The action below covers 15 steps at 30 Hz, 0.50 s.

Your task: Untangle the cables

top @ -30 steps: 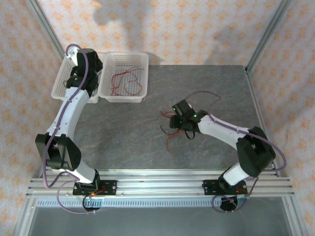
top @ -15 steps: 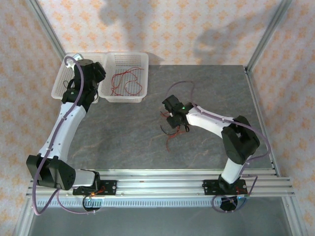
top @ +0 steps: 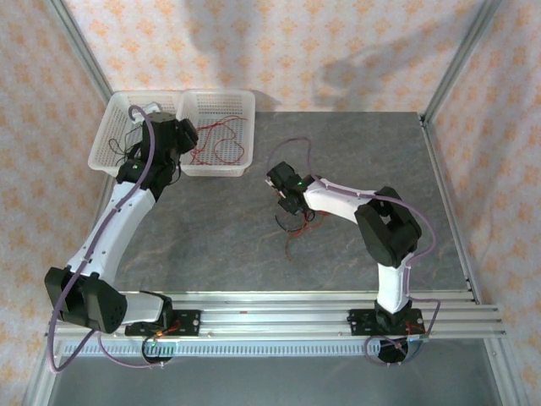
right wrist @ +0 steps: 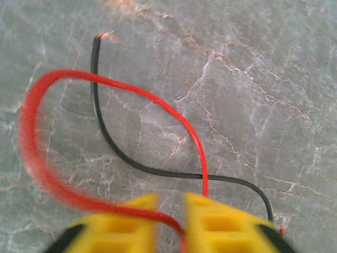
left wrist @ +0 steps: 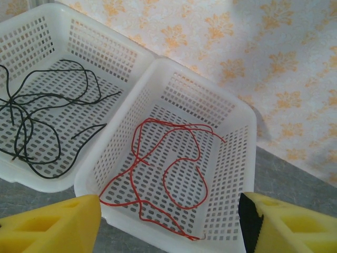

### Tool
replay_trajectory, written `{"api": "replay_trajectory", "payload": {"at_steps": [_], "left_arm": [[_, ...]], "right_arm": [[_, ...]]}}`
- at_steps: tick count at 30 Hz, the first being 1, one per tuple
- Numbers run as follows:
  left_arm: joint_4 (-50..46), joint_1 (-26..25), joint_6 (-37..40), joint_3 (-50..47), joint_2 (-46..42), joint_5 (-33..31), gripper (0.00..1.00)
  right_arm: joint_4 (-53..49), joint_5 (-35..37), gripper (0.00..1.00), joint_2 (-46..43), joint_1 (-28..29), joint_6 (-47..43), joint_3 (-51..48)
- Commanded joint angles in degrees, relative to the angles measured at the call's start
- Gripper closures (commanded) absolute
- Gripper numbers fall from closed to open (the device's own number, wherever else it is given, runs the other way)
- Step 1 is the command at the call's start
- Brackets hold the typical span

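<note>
R end effector [right wrist: 171,204] tight on red wire [right wrist: 32,153]

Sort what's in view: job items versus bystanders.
Job: red wire and black wire, crossed; right end effector shut on the red wire; open left end effector; red-wire basket; black-wire basket.
Just there: table; metal frame; patterned walls.

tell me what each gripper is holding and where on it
Right gripper: thin red wire, pinched partway along, at the base of its loop. Left gripper: open, nothing held.
</note>
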Motion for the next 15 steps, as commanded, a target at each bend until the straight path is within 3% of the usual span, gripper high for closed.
{"api": "replay_trajectory", "payload": {"at_steps": [1,7,15], "left_arm": [[-1.69,-1.15,-0.53,-1.02,-2.14,0.24,0.29],[-1.64,-4.79,-1.11,-3.62,-3.82,-0.06,0.30],[6.14,-16.66,0.91,-12.06,-6.84,0.50,0.30]], "right_arm": [[3.15,2.08,1.00,-0.90,0.13,-1.14,1.06],[3.84,-2.38,1.00,-6.97,-0.02,1.36,1.23],[3.71,-18.74,1.00,-15.91,-4.60,15.64,2.72]]}}
